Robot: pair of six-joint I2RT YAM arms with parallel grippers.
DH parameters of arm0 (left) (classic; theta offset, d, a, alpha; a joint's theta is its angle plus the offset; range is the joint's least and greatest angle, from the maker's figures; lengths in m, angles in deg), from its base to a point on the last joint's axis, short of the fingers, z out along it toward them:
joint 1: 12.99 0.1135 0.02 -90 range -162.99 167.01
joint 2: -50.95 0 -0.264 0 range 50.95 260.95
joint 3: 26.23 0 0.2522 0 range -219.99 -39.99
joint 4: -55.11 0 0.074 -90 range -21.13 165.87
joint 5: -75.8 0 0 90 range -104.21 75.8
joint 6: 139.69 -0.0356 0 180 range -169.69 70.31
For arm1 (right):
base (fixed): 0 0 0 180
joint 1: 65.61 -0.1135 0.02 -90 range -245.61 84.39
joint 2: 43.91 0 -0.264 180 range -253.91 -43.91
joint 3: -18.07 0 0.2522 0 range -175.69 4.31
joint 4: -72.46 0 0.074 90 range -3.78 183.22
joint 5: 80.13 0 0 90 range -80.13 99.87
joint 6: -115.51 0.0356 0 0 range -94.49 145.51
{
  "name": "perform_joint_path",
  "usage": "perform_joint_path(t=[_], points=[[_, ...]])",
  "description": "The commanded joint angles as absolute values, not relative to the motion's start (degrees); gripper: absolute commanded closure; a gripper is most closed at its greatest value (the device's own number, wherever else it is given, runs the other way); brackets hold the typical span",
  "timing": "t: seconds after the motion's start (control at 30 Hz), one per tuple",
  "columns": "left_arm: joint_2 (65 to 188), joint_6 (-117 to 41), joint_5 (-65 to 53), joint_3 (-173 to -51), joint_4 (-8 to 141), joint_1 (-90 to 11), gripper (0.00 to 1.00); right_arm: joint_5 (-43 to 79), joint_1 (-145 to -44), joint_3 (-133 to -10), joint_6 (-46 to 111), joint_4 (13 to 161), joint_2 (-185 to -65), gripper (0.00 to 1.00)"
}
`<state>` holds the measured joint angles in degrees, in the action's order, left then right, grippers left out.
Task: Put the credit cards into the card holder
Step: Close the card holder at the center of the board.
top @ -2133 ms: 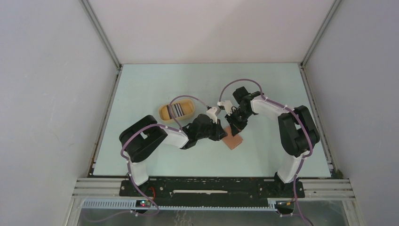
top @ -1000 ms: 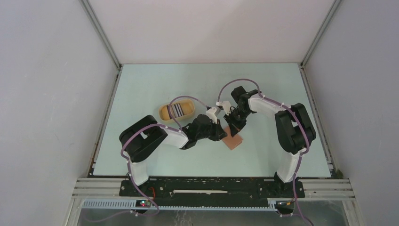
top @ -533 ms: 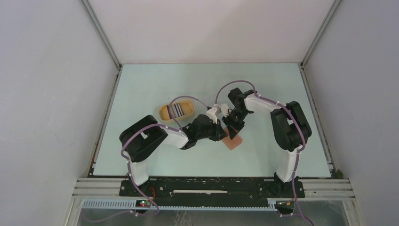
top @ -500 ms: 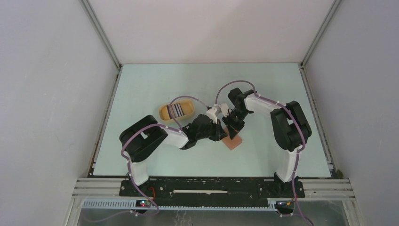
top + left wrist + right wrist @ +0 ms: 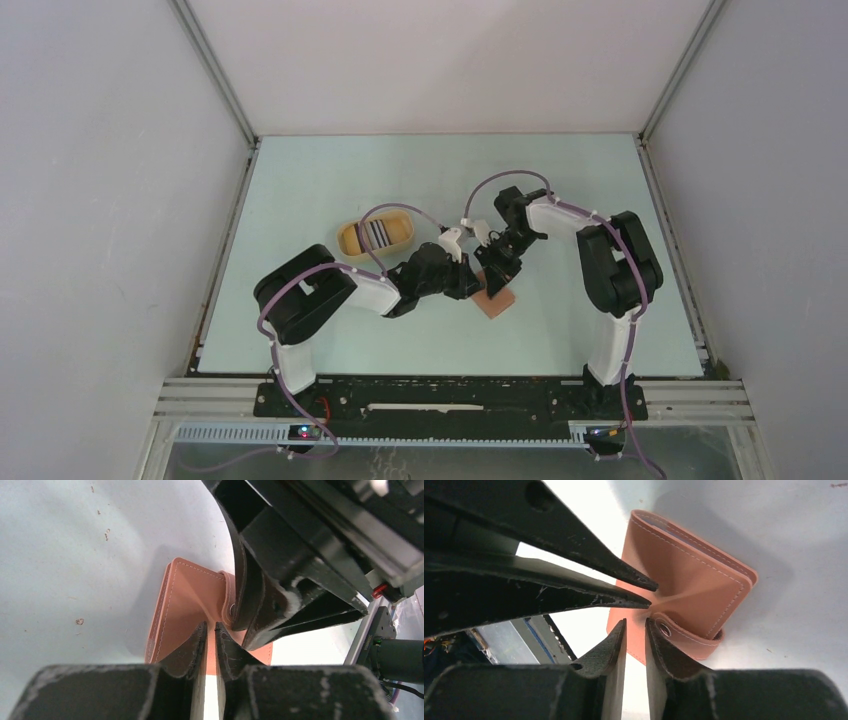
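Observation:
The reddish-brown card holder (image 5: 497, 299) lies folded on the table between both grippers. My left gripper (image 5: 210, 626) has pinched its cover, and the leather (image 5: 689, 570) puckers at the fingertips. My right gripper (image 5: 635, 622) meets it from the opposite side, jaws parted by a narrow gap with nothing between them. The snap tab (image 5: 681, 635) lies against the outside of its right finger. In the top view the left gripper (image 5: 477, 288) and right gripper (image 5: 493, 272) nearly touch. The credit cards (image 5: 377, 233) stand in a row in the yellow tray, apart from both grippers.
The yellow oval tray (image 5: 346, 240) sits left of the grippers, behind the left forearm. White walls and metal rails (image 5: 222, 262) close the pale green table (image 5: 420, 170) on three sides. The right arm's fingers (image 5: 260, 595) crowd the left wrist view.
My right gripper's jaws have parted slightly from shut, and its wrist has shifted a little to the right. The left gripper and card holder have stayed put.

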<state>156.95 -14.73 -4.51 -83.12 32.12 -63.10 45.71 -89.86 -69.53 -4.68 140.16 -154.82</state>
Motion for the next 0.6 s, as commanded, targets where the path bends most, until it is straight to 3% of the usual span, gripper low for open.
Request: perform_joint_path(t=[0.0,0.57], points=[[157.17,-15.68,-3.94,-82.62,30.38,-63.05,0.85,51.04,-89.03,-68.89,-9.55,142.0,-151.78,0.72],[157.41,-15.68,-3.91,-82.87,30.43,-63.01,0.85,57.99,-85.33,-67.38,-16.33,144.07,-142.51,0.73]])
